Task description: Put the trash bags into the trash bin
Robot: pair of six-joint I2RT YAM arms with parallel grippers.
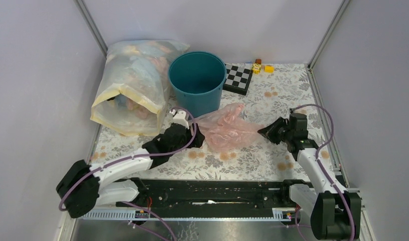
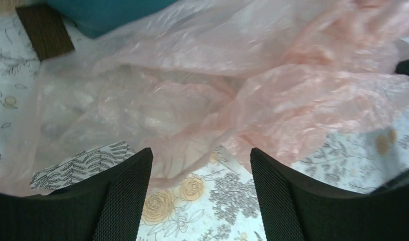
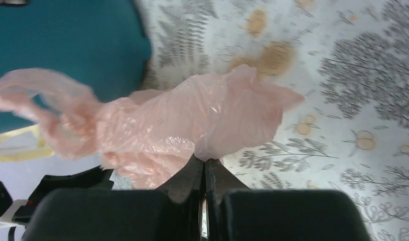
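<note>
1. Setting — a floral-patterned table carries the trash bin, a round teal bucket standing upright and open-mouthed near the far edge.
2. Trash bag — a crumpled sheet of pale pink translucent film. It lies outside the bin, on the near side of the bin's base and a little to its right, stretched between the two grippers. Whether its far edge touches the bin wall cannot be told.
3. Left gripper — the jaws stand apart, low over the table at the bag's left end. In the left wrist view the film spreads just ahead of the two dark, textured fingers, and its loose edge reaches into the gap between them. Neither finger presses on it.
4. Right gripper — the jaws are closed together on a pinched corner at the bag's right end. In the right wrist view the film fans out from the pinch toward the bin.
5. Surroundings — a large clear sack with yellowish edges, stuffed with bags, slumps just left of the bin and against it. A small checkerboard lies just right of the bin, with a few small yellow toys beyond it at the back of the table.
</note>
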